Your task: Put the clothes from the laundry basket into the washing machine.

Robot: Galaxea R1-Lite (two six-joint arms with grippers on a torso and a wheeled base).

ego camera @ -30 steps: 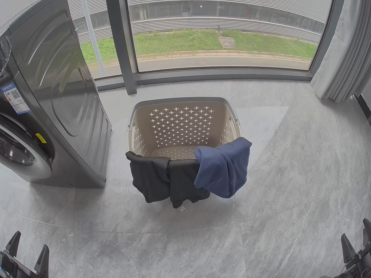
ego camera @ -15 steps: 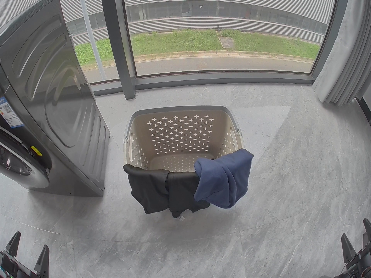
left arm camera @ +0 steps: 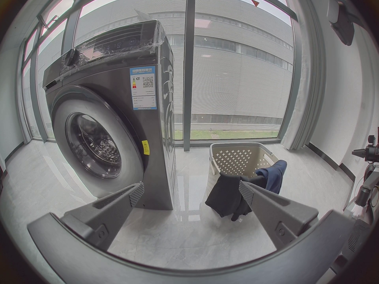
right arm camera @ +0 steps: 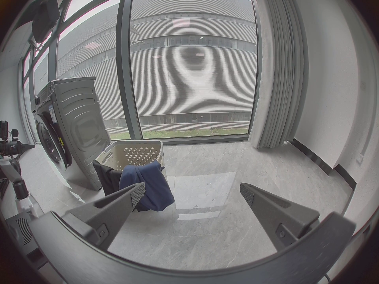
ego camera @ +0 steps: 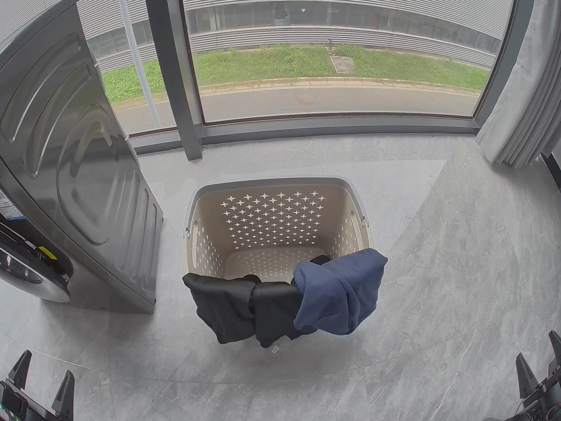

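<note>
A beige laundry basket [ego camera: 198,229] [left arm camera: 221,154] [right arm camera: 114,154] stands on the grey floor ahead. Over its near rim hang a black garment [ego camera: 234,311] [left arm camera: 225,194] [right arm camera: 104,178] and a dark blue garment [ego camera: 336,290] [left arm camera: 274,174] [right arm camera: 152,182]. The grey washing machine [ego camera: 76,165] [left arm camera: 114,111] [right arm camera: 75,119] stands to the left of the basket, its round door [left arm camera: 92,142] ajar. My left gripper [ego camera: 42,381] [left arm camera: 191,190] is low at the front left, open and holding nothing. My right gripper [ego camera: 540,361] [right arm camera: 191,190] is low at the front right, open and holding nothing.
A tall window [ego camera: 327,48] with a dark post [ego camera: 172,65] closes off the far side. A grey curtain [ego camera: 526,95] hangs at the far right. Open floor [ego camera: 456,264] lies between me and the basket and to its right.
The whole head view has shifted: basket and washing machine sit lower and nearer in the picture, so the camera has come closer. Both grippers hold the same place in the view.
</note>
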